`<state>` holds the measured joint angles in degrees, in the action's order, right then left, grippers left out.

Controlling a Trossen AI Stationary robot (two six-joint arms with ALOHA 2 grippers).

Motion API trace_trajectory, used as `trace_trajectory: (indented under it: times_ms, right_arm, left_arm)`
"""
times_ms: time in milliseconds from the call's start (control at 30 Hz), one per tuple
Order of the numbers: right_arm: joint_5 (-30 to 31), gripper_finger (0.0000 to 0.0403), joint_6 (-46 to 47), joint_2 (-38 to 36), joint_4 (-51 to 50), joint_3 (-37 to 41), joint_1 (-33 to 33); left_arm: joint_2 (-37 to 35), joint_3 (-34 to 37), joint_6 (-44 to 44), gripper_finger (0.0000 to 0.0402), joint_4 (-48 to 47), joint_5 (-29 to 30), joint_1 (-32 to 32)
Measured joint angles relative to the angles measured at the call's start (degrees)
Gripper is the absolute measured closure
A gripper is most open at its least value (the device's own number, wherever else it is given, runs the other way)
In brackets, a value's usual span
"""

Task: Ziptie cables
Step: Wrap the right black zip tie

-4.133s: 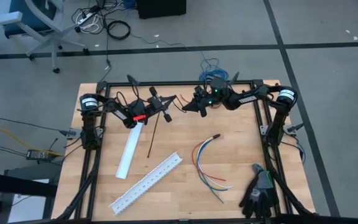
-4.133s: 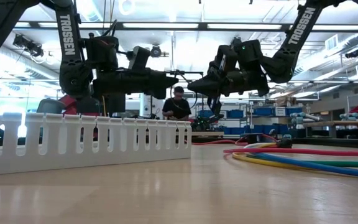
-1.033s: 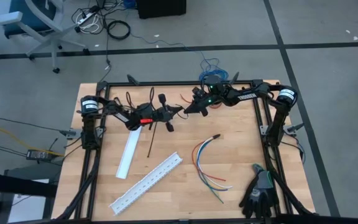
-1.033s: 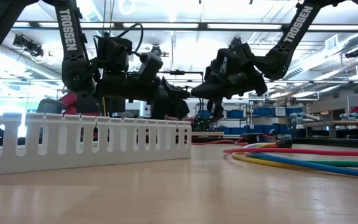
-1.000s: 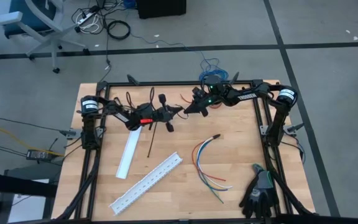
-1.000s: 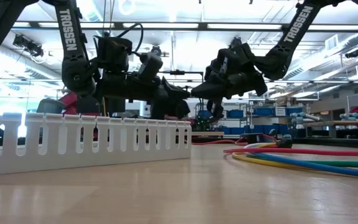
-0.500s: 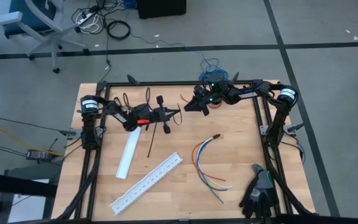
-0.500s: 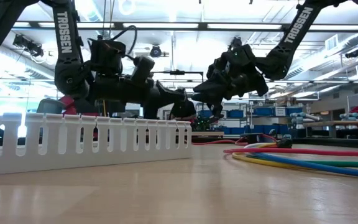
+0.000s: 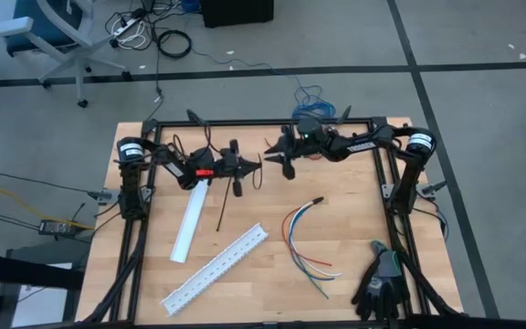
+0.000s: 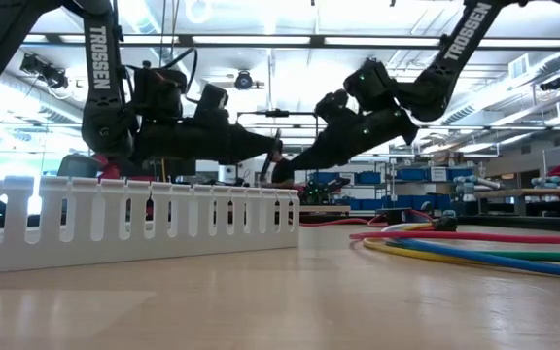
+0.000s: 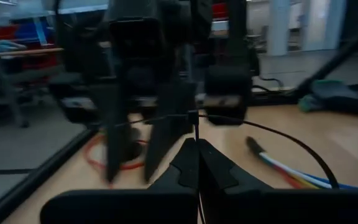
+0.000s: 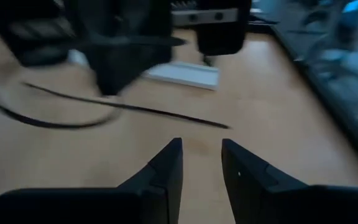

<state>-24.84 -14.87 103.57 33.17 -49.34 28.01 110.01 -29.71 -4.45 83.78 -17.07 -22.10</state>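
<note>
Several thin cables (image 9: 305, 239) lie loose beside the black glove (image 9: 379, 283), light and floppy; best pinched near their black-sleeved end; left gripper (image 9: 259, 166) pinches a zip tie (image 11: 263, 132); right gripper (image 9: 269, 150) stands slightly open, empty.

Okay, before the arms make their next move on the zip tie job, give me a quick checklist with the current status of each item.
1. Left tool shut on the thin black zip tie: ok.
2. Right tool open and empty, ready to take the tie: ok.
3. Both tools face each other above the table's far side, apart: ok.
4. Cables lie untouched on the table, clear of both arms: ok.
5. Tie looped around the cables: not ok, it is still in the air.
6. Tie's tail threaded through its head: cannot tell.
</note>
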Motion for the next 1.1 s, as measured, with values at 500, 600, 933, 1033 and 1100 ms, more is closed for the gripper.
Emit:
trace_trajectory:
  times_ms: [500,600,933,1033,1100]
  right_arm:
    - [31.6,0.031,-22.6,0.0,-0.3,0.0,-11.8]
    - [37.0,0.0315,-25.9,0.0,-0.3,0.0,-13.9]
    - [42.6,0.0329,-30.4,-1.3,3.3,0.0,-18.5]
    - [40.6,0.033,-30.4,-2.8,3.1,0.0,-19.3]
    - [38.9,0.033,-31.1,-3.3,2.7,0.0,-19.6]
  left_arm:
    - [0.0,0.0,6.9,0.0401,-6.0,-3.4,-3.1]
    - [0.0,0.0,10.1,0.0401,-6.2,-4.0,-4.1]
    - [0.0,0.0,13.9,0.0401,-6.2,-11.9,-4.9]
    - [0.0,0.0,13.9,0.0401,-5.5,-13.1,-4.9]
    - [0.0,0.0,14.0,0.0401,-4.6,-13.5,-4.8]
